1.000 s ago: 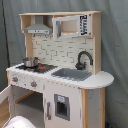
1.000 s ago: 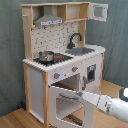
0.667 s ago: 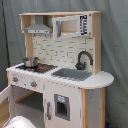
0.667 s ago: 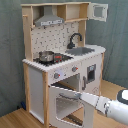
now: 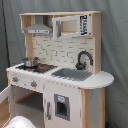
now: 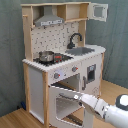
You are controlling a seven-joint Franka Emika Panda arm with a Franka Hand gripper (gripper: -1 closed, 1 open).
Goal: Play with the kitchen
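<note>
Oven door hangs partly open in the second exterior view, hinged at its left side and swung outward, its top edge just at the gripper. Against the pictures from a second ago the gripper sits lower and has turned, with the door at much the same angle; any change there is slight, perhaps a small further swing of the door. The gripper fingers are open, not shut on the door's edge; whether they are resting against it cannot be told from these views.

Kitchen stands upright on the wooden floor against the grey backdrop, directly ahead of and above the gripper. Above the gripper: the panel with two red-centred knobs, then the stove with a small pot. Further up and to the second exterior view's right of the pot: sink and black faucet. Grey hood at the top. In the first exterior view the same kitchen shows from the other side, with pot, faucet and sink; only a pale part of the arm enters at the bottom edge, and the open door shows at the first exterior view's left edge.

Judgement: the step in hand is working the oven door. With so little motion of the door over the last second, the door is likely near a pause point. Door is light and hinged, so it should swing easily; a slip off the thin top edge is the main risk.
</note>
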